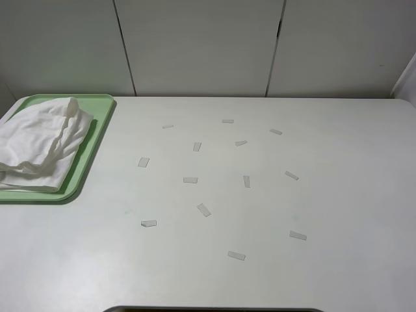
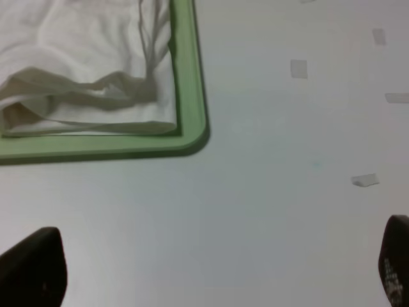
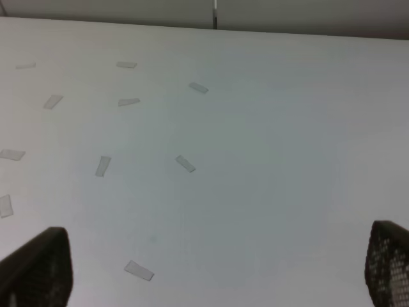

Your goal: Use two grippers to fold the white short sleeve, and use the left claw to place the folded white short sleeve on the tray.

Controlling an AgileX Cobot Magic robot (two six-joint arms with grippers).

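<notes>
The white short sleeve [image 1: 39, 143] lies folded and bunched on the pale green tray [image 1: 101, 123] at the table's far left. In the left wrist view the white short sleeve [image 2: 83, 64] rests inside the tray's corner [image 2: 188, 77]. My left gripper [image 2: 217, 268] hovers over bare table just off that corner, open, with nothing between its black fingertips [image 2: 35, 272]. The right gripper [image 3: 212, 268] stands open over the table's near right side, also empty, fingertips [image 3: 38, 272] wide apart. Neither arm shows in the exterior high view.
Several small white tape strips [image 1: 203, 209] are scattered across the middle of the white table [image 1: 338, 195]. A pale panelled wall [image 1: 201, 45] runs along the table's far edge. A dark rim [image 1: 214, 309] shows at the near edge.
</notes>
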